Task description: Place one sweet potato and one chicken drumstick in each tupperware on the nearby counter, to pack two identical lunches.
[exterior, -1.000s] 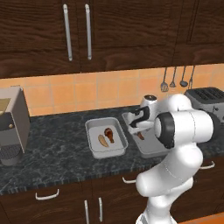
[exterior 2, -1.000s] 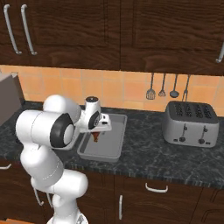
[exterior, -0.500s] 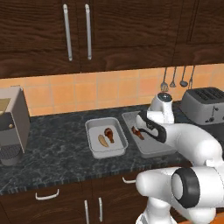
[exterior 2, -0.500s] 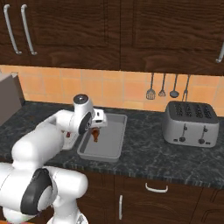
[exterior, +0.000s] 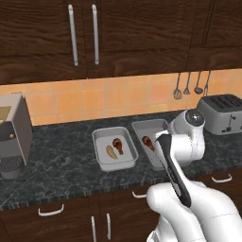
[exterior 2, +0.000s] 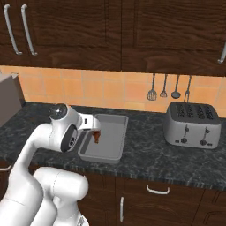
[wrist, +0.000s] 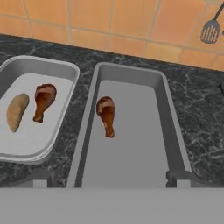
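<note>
Hand view: gripper [wrist: 107,181] open, empty, above the longer tupperware [wrist: 173,127], where one chicken drumstick [wrist: 106,114] lies. Squarish tupperware [wrist: 70,72] on the bench [wrist: 201,113] is complete. Advise lifting clear without nudging the drumstick; a sweet potato is wanted next.

A rendered home kitchen. Dark brown wooden wall cabinets [exterior: 94,38] with long silver handles [exterior: 73,34] hang above an orange tiled backsplash [exterior: 118,97]. Below runs a dark marbled stone tabletop [exterior: 66,165] over matching base cabinets [exterior 2: 167,198]. A silver four-slot toaster [exterior 2: 192,125] stands at one end — a boxy grey coffee machine [exterior: 12,134] at the other — and cooking utensils [exterior 2: 164,86] hang on the tiles.
</note>
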You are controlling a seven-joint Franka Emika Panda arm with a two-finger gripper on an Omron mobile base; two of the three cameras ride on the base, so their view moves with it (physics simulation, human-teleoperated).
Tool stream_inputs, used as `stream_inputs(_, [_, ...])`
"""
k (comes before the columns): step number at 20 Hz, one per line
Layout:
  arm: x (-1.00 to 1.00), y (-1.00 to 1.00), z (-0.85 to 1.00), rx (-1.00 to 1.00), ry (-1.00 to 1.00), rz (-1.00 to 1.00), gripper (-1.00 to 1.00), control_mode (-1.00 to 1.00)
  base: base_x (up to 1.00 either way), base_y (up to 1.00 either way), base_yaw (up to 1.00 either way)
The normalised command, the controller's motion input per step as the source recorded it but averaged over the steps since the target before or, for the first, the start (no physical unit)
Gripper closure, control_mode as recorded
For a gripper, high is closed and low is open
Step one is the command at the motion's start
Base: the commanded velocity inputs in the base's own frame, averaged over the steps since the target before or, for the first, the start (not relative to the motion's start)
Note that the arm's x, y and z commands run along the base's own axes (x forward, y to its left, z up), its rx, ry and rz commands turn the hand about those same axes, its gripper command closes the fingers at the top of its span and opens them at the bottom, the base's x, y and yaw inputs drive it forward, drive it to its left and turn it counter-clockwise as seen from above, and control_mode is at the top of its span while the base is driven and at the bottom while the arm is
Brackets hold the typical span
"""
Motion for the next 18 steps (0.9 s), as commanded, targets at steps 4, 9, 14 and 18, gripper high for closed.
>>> stream_inputs(4, [-0.74, 0.0, 0.37, 0.01, -0.08, -0.05, -1.0, -1.0, 0.0, 0.0, 0.0])
stream_inputs(9, [-0.75, 0.02, 0.44, 0.0, -0.02, -0.02, -1.0, -1.0, 0.0, 0.0, 0.0])
stream_inputs(14, [-0.17, 0.0, 0.09, 0.0, -0.01, 0.0, -1.0, 1.0, -0.74, -0.05, -0.03])
stream_inputs(18, [0.0, 0.0, 0.0, 0.0, 0.0, 0.0, -1.0, 1.0, -0.87, -0.71, -0.1])
